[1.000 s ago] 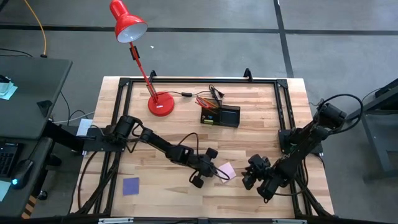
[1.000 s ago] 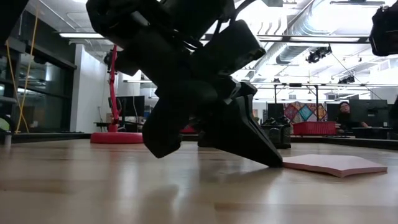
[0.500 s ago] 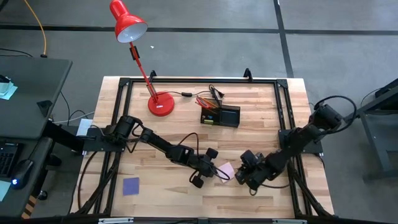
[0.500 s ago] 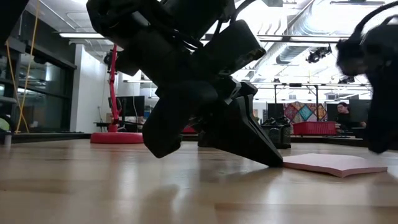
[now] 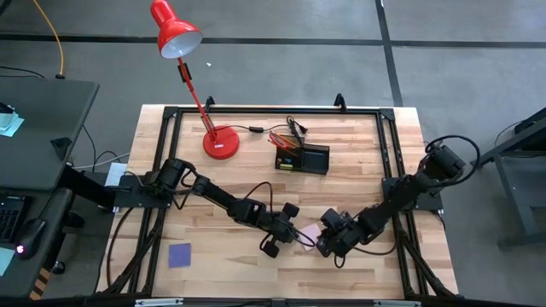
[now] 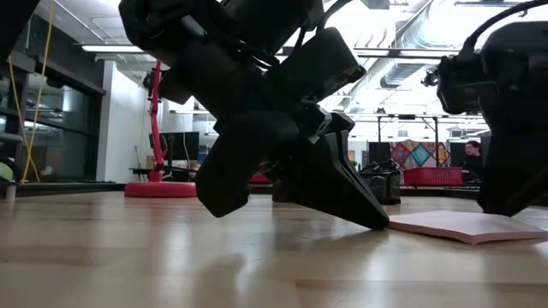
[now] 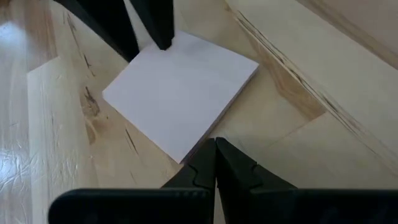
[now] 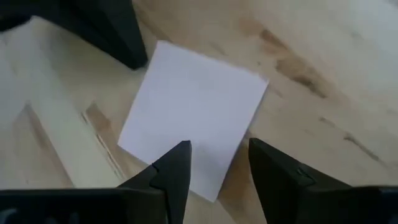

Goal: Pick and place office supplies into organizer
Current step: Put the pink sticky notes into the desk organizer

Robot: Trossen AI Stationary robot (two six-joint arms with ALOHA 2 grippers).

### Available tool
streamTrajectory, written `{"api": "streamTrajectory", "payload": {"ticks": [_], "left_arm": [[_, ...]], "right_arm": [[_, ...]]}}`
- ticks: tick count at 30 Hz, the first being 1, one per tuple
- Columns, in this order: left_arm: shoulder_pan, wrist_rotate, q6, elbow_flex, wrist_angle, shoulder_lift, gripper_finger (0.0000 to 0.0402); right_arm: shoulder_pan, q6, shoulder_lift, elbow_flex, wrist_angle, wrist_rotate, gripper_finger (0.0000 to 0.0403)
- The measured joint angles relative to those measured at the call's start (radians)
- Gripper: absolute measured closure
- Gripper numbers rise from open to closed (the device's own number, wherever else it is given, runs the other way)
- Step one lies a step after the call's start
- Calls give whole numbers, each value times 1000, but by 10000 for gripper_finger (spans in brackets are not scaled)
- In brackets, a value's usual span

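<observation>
So both arms are crowded around the flat pink square sticky pad (image 5: 310,232), which lies on the light wooden slatted table (image 5: 222,273) at about 5 o'clock from the table's middle. The left gripper (image 5: 299,236) has its two dark fingers (image 7: 214,163) pinched fully together with nothing between them, tips down on the wood right at the pad's 9 o'clock edge. In the low view that closed tip touches the table just at the pad's (image 6: 467,226) near corner.

The right gripper (image 5: 322,242) comes in from the 3 o'clock side. Its fingers (image 8: 177,163) stand partly apart and hang over the pad's (image 8: 193,115) edge, one tip above the paper and the other above bare wood beside it. Can't tell if they actually touch it. The pad isn't held by either one.

The small black rectangular organizer tray (image 5: 314,159) sits at roughly 12 o'clock on the table, well apart from the pad, with orange-yellow pencils (image 5: 281,138) and black pens (image 5: 296,128) sticking out of its 9 o'clock compartment. A blue-purple square pad (image 5: 180,255) lies down at 7 o'clock. The red desk lamp (image 5: 220,141) stands at about 11 o'clock.
</observation>
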Motion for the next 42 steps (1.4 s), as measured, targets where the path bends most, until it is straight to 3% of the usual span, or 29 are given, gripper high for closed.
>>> {"api": "streamTrajectory", "payload": {"ticks": [14, 22, 32, 36, 42], "left_arm": [[0, 0, 0, 0, 0, 1, 402], [-1, -14, -11, 0, -3, 1, 401], [-3, -57, -45, -2, -61, -27, 394], [-25, -191, -48, -9, -138, -68, 389], [-102, -391, -64, -41, -113, -114, 387]], "right_arm": [[-30, -52, 2, -231, 572, 1, 265], [-21, -81, 1, -237, 588, 24, 389], [-22, -126, -26, -237, 540, 123, 396], [-22, -163, -111, -237, 423, 205, 400], [-30, -226, -302, -236, 197, 406, 401]]}}
